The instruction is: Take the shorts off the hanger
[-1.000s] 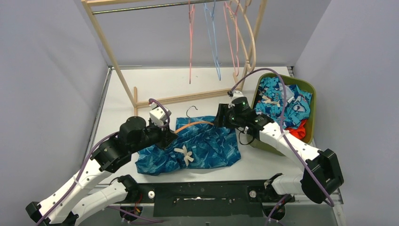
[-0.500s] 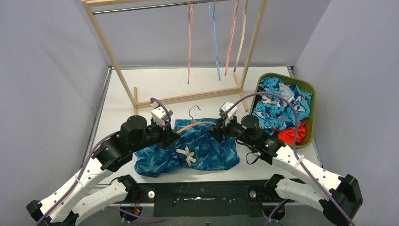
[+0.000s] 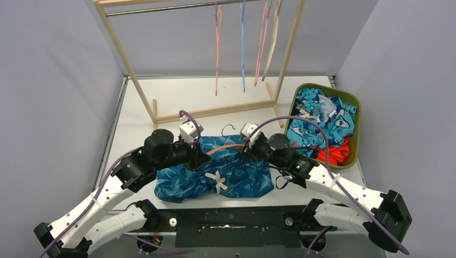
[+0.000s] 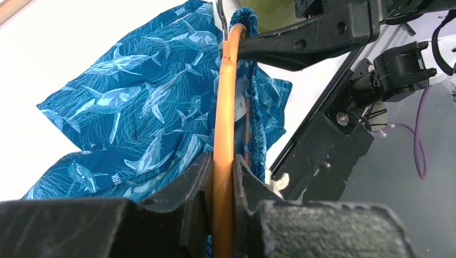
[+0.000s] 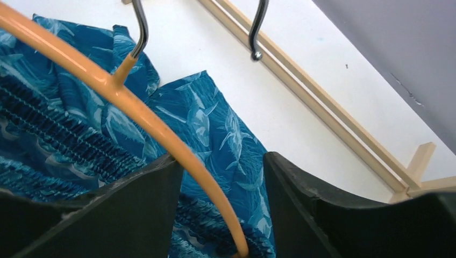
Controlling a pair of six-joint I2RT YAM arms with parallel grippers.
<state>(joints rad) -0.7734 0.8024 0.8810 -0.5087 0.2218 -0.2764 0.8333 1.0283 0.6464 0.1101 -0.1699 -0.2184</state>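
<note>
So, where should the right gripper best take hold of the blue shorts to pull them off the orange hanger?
Probably the gathered waistband, bunched beside the arm of the orange hanger: it is the thickest ridge of the hanging shorts, so open jaws can pinch it. Come from the side of the right gripper and pull away from the left gripper, which is shut on the hanger.

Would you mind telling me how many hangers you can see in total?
5. On the rack rail hang the pink hanger, blue hanger, coral hanger and beige hanger, left to right. The orange hanger is held up in the left gripper, inside the shorts. Others may be hidden.
</note>
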